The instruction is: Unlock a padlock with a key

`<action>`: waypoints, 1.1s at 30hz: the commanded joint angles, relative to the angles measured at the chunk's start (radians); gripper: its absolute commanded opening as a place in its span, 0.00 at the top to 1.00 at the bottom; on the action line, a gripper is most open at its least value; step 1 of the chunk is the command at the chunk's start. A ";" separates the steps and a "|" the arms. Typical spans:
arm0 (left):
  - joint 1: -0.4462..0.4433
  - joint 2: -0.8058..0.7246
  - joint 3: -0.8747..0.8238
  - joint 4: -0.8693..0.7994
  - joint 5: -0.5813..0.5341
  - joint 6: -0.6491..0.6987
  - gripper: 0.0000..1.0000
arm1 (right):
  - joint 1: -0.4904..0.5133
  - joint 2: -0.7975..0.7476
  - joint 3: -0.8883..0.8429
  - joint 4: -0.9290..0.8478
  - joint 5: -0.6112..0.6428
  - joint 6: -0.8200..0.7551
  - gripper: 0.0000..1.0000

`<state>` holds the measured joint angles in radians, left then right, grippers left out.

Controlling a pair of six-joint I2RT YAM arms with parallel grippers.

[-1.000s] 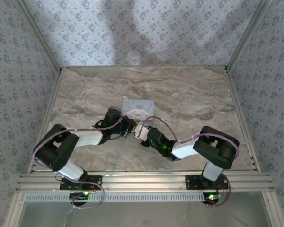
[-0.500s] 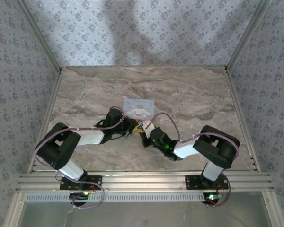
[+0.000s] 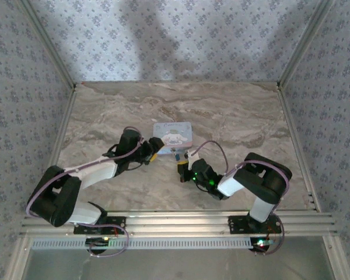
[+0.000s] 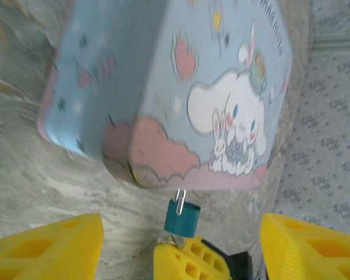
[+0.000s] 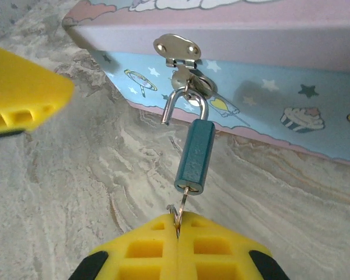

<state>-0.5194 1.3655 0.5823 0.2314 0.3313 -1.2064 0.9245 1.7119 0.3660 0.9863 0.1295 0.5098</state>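
On the left, the left gripper (image 3: 154, 153) is now opened wide, and nothing is held in it. A moment ago it was shut and pressed close against the other gripper. It has been pulled back a little, to the near left corner of the tin (image 4: 163, 87). In the middle, the padlock (image 5: 194, 157) is hung from the metal clasp (image 5: 176, 49) on the tin's front side. One end of its loop (image 5: 184, 96) is seen out of the blue body, so the lock looks to be opened already. On the right, the right gripper (image 5: 178, 245) is shut tight on the key (image 5: 179, 211), which is pushed into the bottom of the padlock. The unlocking is judged to be done, or very nearly done.
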 commanded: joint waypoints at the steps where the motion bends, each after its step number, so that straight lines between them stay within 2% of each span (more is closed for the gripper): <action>1: 0.054 -0.028 0.016 -0.104 0.002 0.093 0.26 | -0.010 0.016 -0.014 0.036 -0.048 0.104 1.00; 5: 0.101 0.007 0.059 -0.113 0.044 0.187 0.17 | -0.028 0.036 -0.025 0.095 -0.099 0.175 1.00; 10: 0.139 0.098 0.118 -0.114 0.092 0.246 0.17 | -0.055 0.085 -0.042 0.189 -0.147 0.252 0.96; 16: 0.142 0.211 0.204 -0.129 0.128 0.302 0.17 | -0.067 0.079 -0.051 0.161 -0.139 0.264 0.92; 22: 0.142 0.299 0.262 -0.159 0.127 0.335 0.22 | -0.079 0.014 -0.073 0.085 -0.100 0.250 0.74; 27: 0.142 0.337 0.250 -0.169 0.119 0.352 0.31 | -0.103 -0.103 -0.071 -0.080 -0.072 0.175 0.56; 29: 0.140 0.336 0.234 -0.167 0.119 0.356 0.33 | -0.122 -0.141 -0.058 -0.115 -0.119 0.133 0.52; 33: 0.139 0.321 0.197 -0.165 0.111 0.361 0.36 | -0.180 -0.150 -0.014 -0.107 -0.292 0.084 0.48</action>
<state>-0.3794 1.6711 0.8253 0.1322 0.4652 -0.8749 0.7712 1.5726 0.3138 0.9237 -0.0471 0.6598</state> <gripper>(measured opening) 0.644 0.520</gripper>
